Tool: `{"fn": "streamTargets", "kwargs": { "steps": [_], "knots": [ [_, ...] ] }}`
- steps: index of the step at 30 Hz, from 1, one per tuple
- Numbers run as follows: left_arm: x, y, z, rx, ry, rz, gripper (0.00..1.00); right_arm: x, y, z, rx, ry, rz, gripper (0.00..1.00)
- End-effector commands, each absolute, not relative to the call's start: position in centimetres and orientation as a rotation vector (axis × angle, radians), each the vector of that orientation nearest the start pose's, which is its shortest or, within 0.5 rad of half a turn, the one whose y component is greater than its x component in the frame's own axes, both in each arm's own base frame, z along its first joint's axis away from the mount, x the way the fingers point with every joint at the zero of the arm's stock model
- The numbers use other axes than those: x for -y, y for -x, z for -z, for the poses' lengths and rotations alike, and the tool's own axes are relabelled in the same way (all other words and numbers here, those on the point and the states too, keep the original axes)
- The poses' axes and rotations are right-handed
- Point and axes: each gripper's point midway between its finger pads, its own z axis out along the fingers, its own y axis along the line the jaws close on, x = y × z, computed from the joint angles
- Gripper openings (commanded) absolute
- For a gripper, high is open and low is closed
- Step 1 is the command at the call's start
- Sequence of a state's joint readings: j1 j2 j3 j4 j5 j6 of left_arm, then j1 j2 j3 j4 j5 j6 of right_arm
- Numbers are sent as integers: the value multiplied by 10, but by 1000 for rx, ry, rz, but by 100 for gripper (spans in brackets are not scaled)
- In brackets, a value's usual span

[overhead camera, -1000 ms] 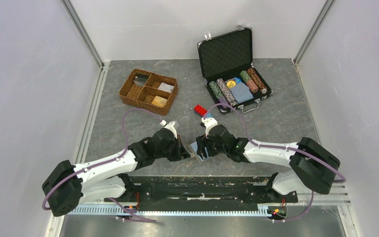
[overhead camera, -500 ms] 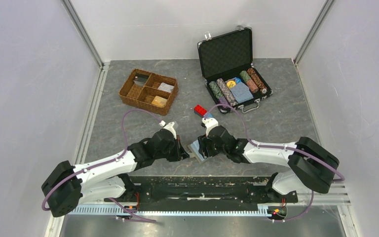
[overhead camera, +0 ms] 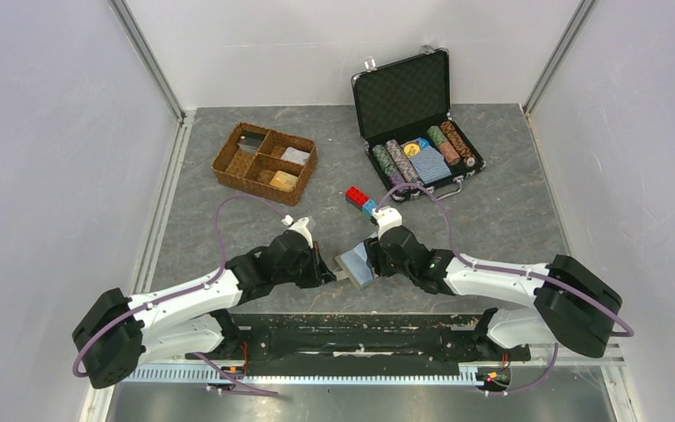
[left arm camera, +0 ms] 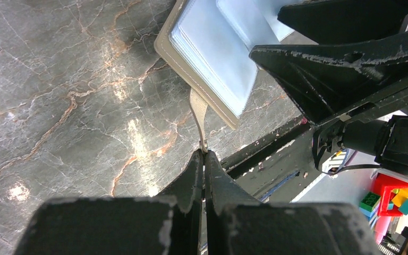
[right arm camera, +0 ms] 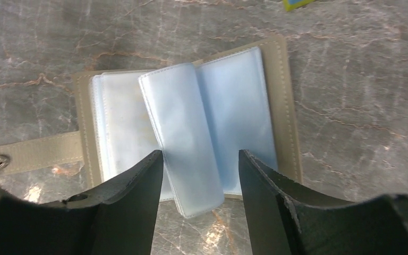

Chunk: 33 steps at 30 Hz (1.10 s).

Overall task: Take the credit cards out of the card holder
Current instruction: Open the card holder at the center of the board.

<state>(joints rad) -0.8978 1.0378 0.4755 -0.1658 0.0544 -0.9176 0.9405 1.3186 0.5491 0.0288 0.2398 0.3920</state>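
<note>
Pinching is done by the left hand (left arm camera: 202,154), shut tight on the side tab (left arm camera: 197,114) of the flat grey-tan bifold card holder (right arm camera: 284,106), which lies opened on the grey marbled desk (right arm camera: 350,53). The right hand (right arm camera: 199,159), narrowed over the last second but half open, is set astride a raised pale blue leaf (right arm camera: 183,138), not yet clamped; extraction is judged imminent
</note>
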Motion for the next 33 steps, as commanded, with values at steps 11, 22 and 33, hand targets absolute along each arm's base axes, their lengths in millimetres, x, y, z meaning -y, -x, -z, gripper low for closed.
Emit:
{"fn": "streamTargets", "kwargs": {
  "steps": [11, 22, 33],
  "knots": [
    [255, -153, -84, -2464, -26, 942, 2, -201, -239, -81, -2201, 343, -103, 52],
    [260, -156, -89, -2452, -33, 958, 2, -280, -209, -146, -2064, 508, -698, 47],
    [261, -154, -90, -2453, -32, 973, 2, -296, -215, -112, -2115, 578, -678, 53]
  ]
}}
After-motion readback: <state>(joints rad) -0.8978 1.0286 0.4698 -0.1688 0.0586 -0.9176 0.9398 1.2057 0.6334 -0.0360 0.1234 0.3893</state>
